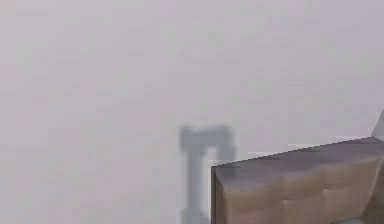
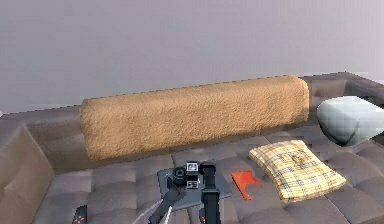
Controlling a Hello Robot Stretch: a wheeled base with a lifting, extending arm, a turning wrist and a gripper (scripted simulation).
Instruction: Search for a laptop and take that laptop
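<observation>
Whether the jaws are spread or pressed together cannot be told, nor whether they hold anything. They sit at the far end of the dark arm (image 2: 213, 203), which rises from the bottom edge of the arm side view just right of the middle. Their two thin fingers (image 2: 160, 209) slant down toward that view's lower left, over the seat of a grey-brown tufted sofa (image 2: 110, 185).

Directly at and behind the jaws lies a flat grey slab (image 2: 228, 176), resting level on the seat cushions. Its low, flat, squared shape would suit a closed laptop, but this cannot be settled at this size. Whether the jaws touch the slab or hang above it cannot be told either.

Two small white squares (image 2: 188, 171) stand at the arm's end, over the slab. They carry black marks, too small to read as writing. No other lettering here can be read.

Just right of the slab lies a small red thing (image 2: 246, 182), and right of that a yellow plaid cushion (image 2: 295, 168), lying flat. Farther right a pale bluish pillow (image 2: 350, 120) leans at the sofa's corner. A long tan bolster (image 2: 195, 115) runs along the sofa's back, well behind the slab. At the bottom left edge lies a small dark object (image 2: 80, 214). A plain grey wall (image 2: 150, 40) stands behind the sofa.

In the forward view, a brown tufted end of the sofa (image 1: 300, 185) stands at the lower right, against the pale wall (image 1: 120, 80).
</observation>
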